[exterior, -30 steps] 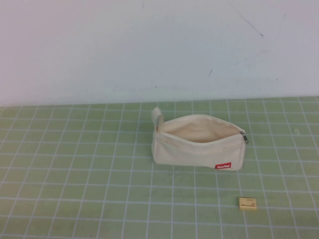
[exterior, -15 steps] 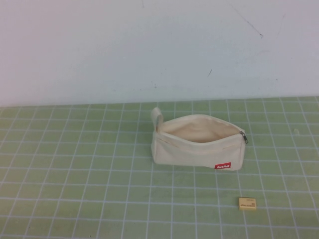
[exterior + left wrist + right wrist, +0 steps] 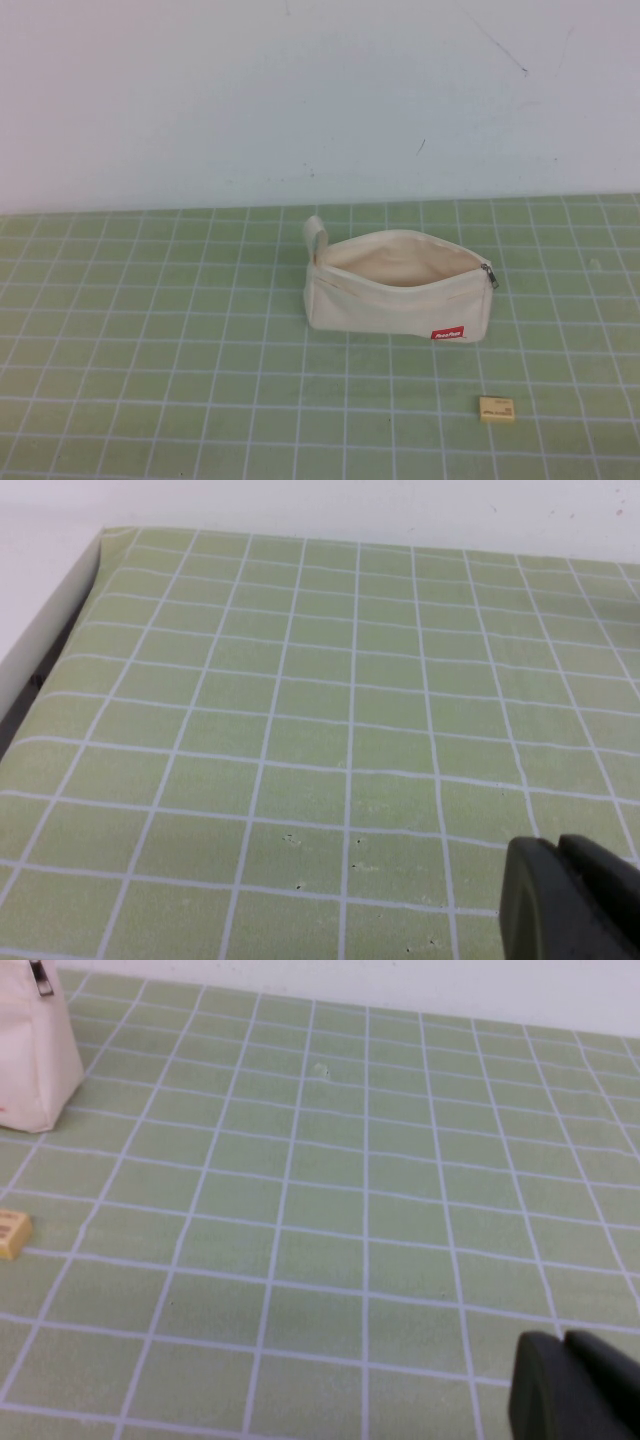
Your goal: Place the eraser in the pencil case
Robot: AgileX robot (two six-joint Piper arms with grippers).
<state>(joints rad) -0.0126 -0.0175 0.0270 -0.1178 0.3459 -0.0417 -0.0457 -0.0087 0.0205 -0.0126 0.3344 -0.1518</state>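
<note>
Left gripper pokes into the corner of its wrist cam, hovering over bare green mat; fingers look pressed together, nothing held. Right gripper same story in its wrist cam, tips together, empty, above the mat. Neither arm shows in the high view.

Eraser lies flat on the mat near the front edge, to the robot's right, apart from the pencil case, which stands behind it w/ mouth unzipped and gaping up.

Eraser prob. light, firm, grippy; low profile, so pinch across the short sides. Case is soft cloth, may sag if nudged.

Right wrist cam catches eraser and the case end; left cam sees neither. Only the high view shows the opening.
</note>
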